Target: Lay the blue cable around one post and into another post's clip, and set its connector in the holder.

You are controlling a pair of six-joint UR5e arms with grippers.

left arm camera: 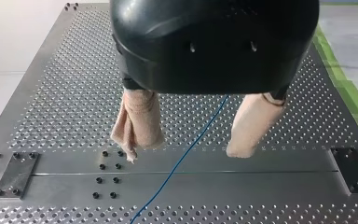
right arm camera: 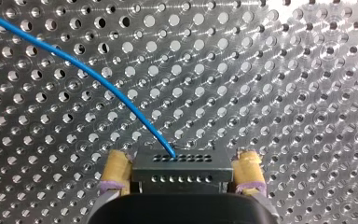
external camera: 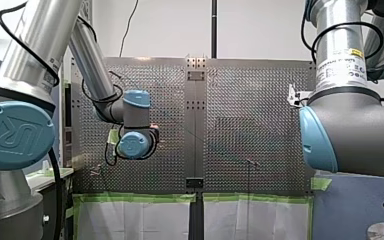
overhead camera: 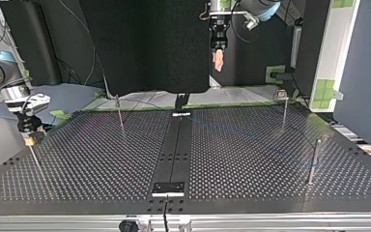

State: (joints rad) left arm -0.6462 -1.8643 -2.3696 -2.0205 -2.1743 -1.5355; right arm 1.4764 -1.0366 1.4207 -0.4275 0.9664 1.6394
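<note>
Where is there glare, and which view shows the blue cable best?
Right wrist view: glare whitens the perforated metal table ahead of my right pincer, yet the thin blue cable stands out. Top view: table dark, cable faint. Left wrist view: cable plain.

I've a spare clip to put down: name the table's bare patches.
In the top view, bare: the stretch between the thin post and the centre strip, toward the near edge. Crowded: beyond the strip, where the blue cable runs toward the rightmost post.
</note>
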